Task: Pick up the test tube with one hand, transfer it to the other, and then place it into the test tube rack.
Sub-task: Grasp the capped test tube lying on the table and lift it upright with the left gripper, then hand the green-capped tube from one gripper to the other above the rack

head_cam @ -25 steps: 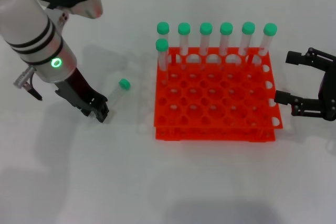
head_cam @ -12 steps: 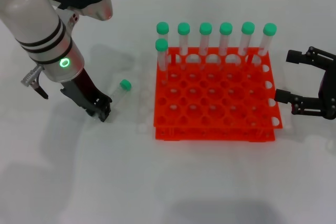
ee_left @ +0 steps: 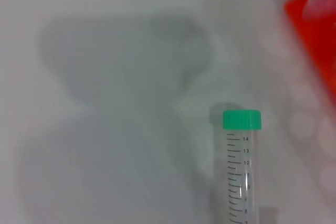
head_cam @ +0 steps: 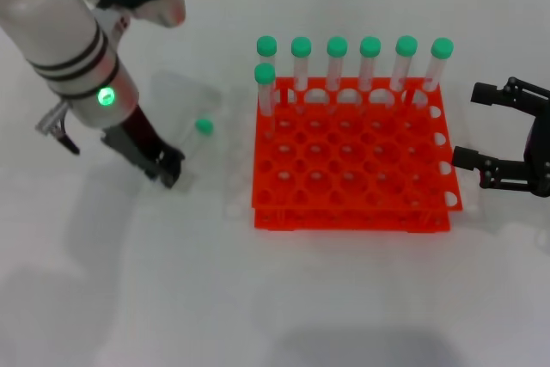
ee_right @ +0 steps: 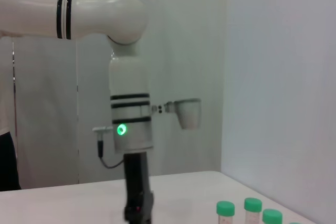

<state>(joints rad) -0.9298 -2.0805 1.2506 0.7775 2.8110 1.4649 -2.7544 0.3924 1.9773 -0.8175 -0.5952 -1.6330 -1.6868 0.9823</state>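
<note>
The test tube (head_cam: 191, 141) is a clear tube with a green cap, slanting up to the right from my left gripper (head_cam: 168, 166), which is shut on its lower end just above the table, left of the rack. In the left wrist view the tube (ee_left: 240, 166) shows its graduation marks and cap, with its shadow on the table behind. The orange-red test tube rack (head_cam: 351, 169) stands at the centre right. My right gripper (head_cam: 475, 126) is open and empty, just right of the rack. The right wrist view shows my left arm (ee_right: 129, 124) and its gripper (ee_right: 138, 209).
Several other green-capped tubes (head_cam: 337, 66) stand upright along the rack's back rows; their caps (ee_right: 251, 209) also show in the right wrist view. A corner of the rack (ee_left: 314, 30) shows in the left wrist view. The white table (head_cam: 258, 298) spreads in front.
My left gripper has shifted a little toward the back of the table, and the tube's green cap has moved with it. The right arm has not moved.
</note>
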